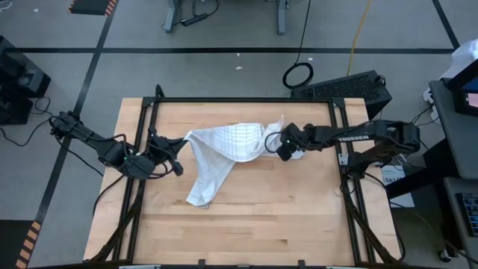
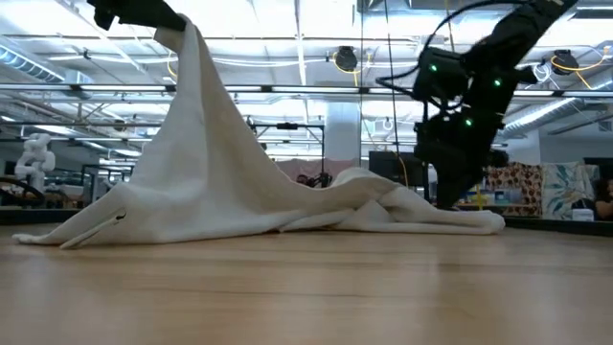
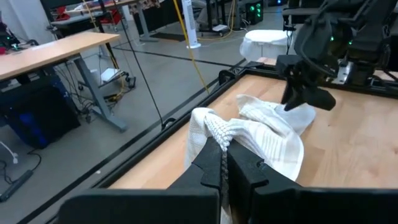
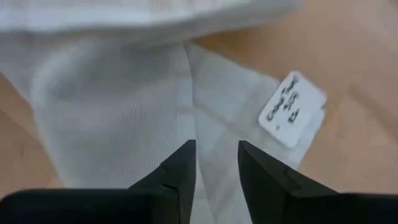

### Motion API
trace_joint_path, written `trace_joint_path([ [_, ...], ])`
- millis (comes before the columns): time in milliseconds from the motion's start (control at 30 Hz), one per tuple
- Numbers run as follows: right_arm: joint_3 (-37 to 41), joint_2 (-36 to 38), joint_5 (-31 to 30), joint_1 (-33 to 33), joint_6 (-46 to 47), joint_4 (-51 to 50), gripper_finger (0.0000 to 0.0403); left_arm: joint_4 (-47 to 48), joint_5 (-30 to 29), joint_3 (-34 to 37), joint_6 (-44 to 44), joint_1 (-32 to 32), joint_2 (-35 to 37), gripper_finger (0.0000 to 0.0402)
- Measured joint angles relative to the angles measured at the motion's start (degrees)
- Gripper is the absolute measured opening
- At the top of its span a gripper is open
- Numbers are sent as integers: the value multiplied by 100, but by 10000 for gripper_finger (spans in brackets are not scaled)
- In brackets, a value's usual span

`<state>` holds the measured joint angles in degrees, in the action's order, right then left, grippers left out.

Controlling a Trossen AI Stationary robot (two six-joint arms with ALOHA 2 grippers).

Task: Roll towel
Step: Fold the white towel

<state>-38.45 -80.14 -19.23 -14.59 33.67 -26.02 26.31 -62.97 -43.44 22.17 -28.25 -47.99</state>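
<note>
- Tabletop (image 1: 246, 224): pale wood, black frame round its edges.
- Towel (image 1: 224, 149): crumpled near the tabletop's middle, one corner raised off the wood.

Checked white towel (image 1: 228, 149) lies crumpled, one corner lifted.

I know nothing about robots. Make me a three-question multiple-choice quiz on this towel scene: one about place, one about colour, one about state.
1. Where does the towel lie?
A. On the wooden table
B. On the floor
C. On a chair

2. What colour is the towel?
A. Solid red
B. White with fine dark check lines
C. Solid black

3. What is the left gripper doing?
A. Hanging open, far away from the towel
B. Shut on the towel, lifting one end
C. Holding a cup

Answers: 1 A, it spreads over the table. 2 B, the grid shows from above. 3 B, cloth is pinched between its fingers.
</note>
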Motion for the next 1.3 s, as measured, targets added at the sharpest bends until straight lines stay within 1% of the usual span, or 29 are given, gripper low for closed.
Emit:
trace_joint_path([
  [200, 589, -2, 0, 252, 750, 197, 79, -1, 1, 0, 0, 2, 0, 6],
  [367, 887, 22, 113, 744, 1566, 375, 61, -1, 1, 0, -4, 4, 0, 6],
  [500, 902, 17, 539, 1416, 2237, 678, 51, -1, -3, 0, -4, 4, 0, 6],
  [633, 939, -13, 963, 2364, 2984, 1623, 48, 17, -59, 0, -7, 38, 2, 6],
  [700, 942, -17, 838, 2869, 3301, 2238, 47, 19, -75, 0, -7, 91, 2, 6],
  [767, 922, -12, 432, 3338, 3500, 2787, 47, 23, -82, 0, -11, 158, 2, 6],
  [800, 908, -11, 270, 3522, 3551, 2896, 47, 25, -92, 0, -12, 204, 2, 6],
  [867, 780, -11, 67, 3775, 3666, 2653, 47, 32, -95, 0, -55, 312, 2, 6],
  [933, 532, -11, -47, 3880, 3702, 2077, 47, 39, -95, 0, -57, 427, 2, 6],
  [1033, 44, -11, -275, 3862, 3597, 684, 47, 39, -95, 0, -57, 578, 2, 6],
  [1100, -291, -11, -645, 3782, 3584, -278, 47, 39, -87, 0, -50, 655, 2, 6],
  [1167, -493, -4, -937, 3683, 3509, -972, 47, 39, -62, 0, -43, 716, 2, 6],
  [1233, -554, -4, -950, 3514, 3259, -1337, 47, 39, -52, 0, -15, 751, 2, 6],
  [1300, -487, -2, -846, 3332, 3052, -1401, 47, 39, -48, 0, -8, 779, 2, 6],
])
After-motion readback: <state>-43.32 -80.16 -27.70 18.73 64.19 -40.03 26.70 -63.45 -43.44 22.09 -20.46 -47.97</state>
